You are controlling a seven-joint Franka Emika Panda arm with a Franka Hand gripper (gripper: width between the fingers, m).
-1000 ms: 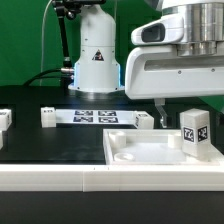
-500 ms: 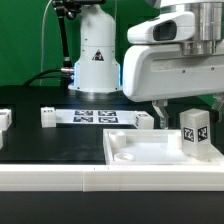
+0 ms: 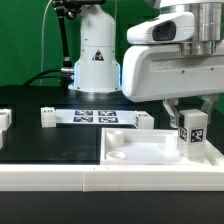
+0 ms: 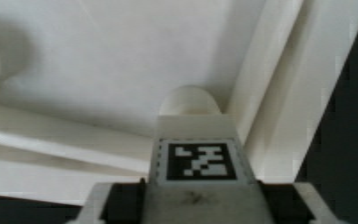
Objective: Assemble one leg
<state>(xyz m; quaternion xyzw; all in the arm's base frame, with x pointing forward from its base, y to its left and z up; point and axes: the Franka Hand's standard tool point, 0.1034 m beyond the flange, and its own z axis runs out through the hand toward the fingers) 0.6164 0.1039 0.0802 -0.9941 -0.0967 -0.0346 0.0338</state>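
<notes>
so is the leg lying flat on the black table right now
No, the leg stands upright between the fingers of the pincer, over the white panel rather than on the table.

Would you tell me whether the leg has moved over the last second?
Hardly. The leg sits about as high as before in the exterior view, no farther from the near rim of the white panel.

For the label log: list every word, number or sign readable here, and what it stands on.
No words or numbers are legible.
Robot base: dark triangular sign, too small to read.
Leg: black-and-white marker tag, pattern only.
Marker board: marker tags, patterns only.
</notes>
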